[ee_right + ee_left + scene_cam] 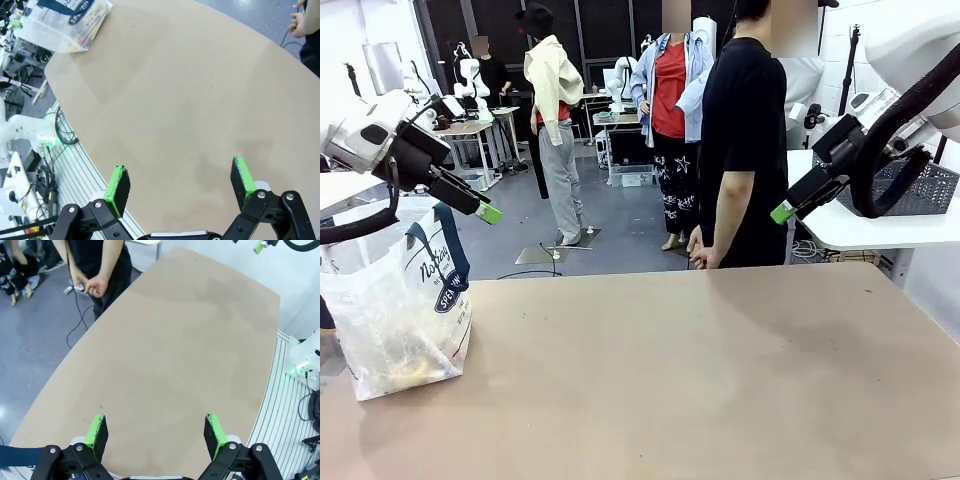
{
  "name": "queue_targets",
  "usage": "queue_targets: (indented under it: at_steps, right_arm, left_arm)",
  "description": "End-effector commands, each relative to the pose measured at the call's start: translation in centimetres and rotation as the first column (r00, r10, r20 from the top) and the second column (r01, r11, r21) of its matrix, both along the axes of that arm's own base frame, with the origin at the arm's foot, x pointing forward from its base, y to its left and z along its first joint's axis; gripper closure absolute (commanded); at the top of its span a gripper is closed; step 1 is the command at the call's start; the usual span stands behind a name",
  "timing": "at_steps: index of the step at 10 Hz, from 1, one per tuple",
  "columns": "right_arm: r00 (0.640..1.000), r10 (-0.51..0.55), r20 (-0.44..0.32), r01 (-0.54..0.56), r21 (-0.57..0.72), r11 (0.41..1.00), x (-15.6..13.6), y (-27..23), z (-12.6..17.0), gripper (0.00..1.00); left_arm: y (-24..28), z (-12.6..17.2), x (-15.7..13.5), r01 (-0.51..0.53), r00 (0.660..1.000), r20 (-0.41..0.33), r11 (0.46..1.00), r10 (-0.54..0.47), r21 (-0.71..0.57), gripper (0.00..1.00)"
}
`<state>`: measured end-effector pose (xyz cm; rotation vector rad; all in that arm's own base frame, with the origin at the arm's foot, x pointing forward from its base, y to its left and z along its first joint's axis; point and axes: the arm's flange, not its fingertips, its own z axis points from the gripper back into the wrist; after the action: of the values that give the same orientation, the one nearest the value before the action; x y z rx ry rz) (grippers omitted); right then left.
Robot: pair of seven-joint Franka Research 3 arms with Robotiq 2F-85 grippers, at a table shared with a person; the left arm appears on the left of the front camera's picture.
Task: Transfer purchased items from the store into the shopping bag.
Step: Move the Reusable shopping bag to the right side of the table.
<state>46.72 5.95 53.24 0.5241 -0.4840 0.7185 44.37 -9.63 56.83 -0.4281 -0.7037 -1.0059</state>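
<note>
Bag contents look settled: the shopping bag (405, 300) slumps on the counter (700, 380) beside the left end effector (480, 207), with yellowish and red purchased items (410, 370) showing through its clear wall. That end effector hangs beside the bag with both pads spread wide and nothing between them. The right end effector (788, 207) is well away across the counter, equally wide open and empty; the dark lattice basket (920, 190) sits behind it on a side table. Left arm is clearly nearer the bag. Transfer appears largely finished, judging by the bare counter.
</note>
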Motion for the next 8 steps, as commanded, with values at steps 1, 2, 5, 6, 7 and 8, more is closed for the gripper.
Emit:
queue_targets:
  at_steps: [1, 2, 5, 6, 7, 8]
  right_arm:
    - [1.0, -0.001, 0.001, 0.001, 0.01, 1.0, 0.13, 0.17, 0.06, 0.0]
    - [1.0, -0.001, 0.001, 0.001, 0.01, 1.0, 0.13, 0.17, 0.06, 0.0]
    - [1.0, -0.001, 0.001, 0.001, 0.01, 1.0, 0.13, 0.17, 0.06, 0.0]
    - [1.0, -0.001, 0.001, 0.001, 0.01, 1.0, 0.13, 0.17, 0.06, 0.0]
    - [1.0, -0.001, 0.001, 0.001, 0.01, 1.0, 0.13, 0.17, 0.06, 0.0]
    - [1.0, -0.001, 0.001, 0.001, 0.01, 1.0, 0.13, 0.17, 0.06, 0.0]
  left_arm:
    - [0.08, 0.22, 0.08, -0.005, 1.0, 0.01, 1.0, 0.005, 0.002, 0.0]
    - [0.08, 0.22, 0.08, -0.005, 1.0, 0.01, 1.0, 0.005, 0.002, 0.0]
    - [0.08, 0.22, 0.08, -0.005, 1.0, 0.01, 1.0, 0.005, 0.002, 0.0]
    - [0.08, 0.22, 0.08, -0.005, 1.0, 0.01, 1.0, 0.005, 0.002, 0.0]
    - [0.08, 0.22, 0.08, -0.005, 1.0, 0.01, 1.0, 0.005, 0.002, 0.0]
    - [0.08, 0.22, 0.08, -0.005, 1.0, 0.01, 1.0, 0.005, 0.002, 0.0]
